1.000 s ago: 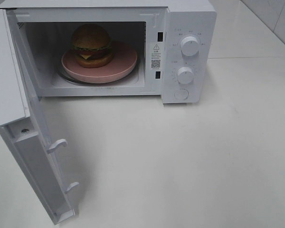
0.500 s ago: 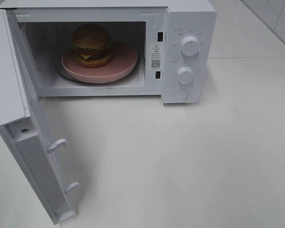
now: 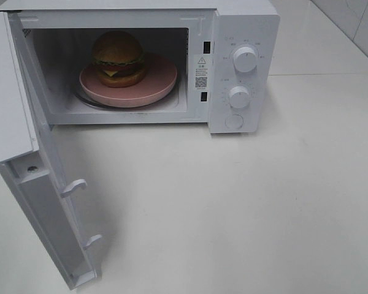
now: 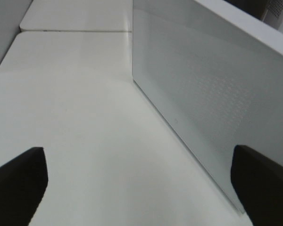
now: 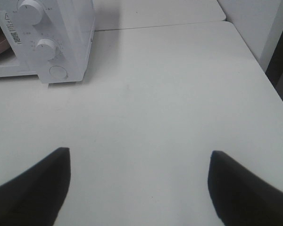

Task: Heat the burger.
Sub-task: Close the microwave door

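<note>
Exterior high view shows the burger [image 3: 118, 58] on a pink plate [image 3: 156, 82] inside the microwave [image 3: 245, 24], whose door [image 3: 43, 208] hangs wide open. Left wrist view: the left gripper [image 4: 137, 157], fingers spread and holding nothing, faces the door's outer side. Right wrist view: the right gripper [image 5: 139, 157], also spread and empty, hovers over the table [image 5: 170, 94] near the dials [image 5: 46, 47].
</note>
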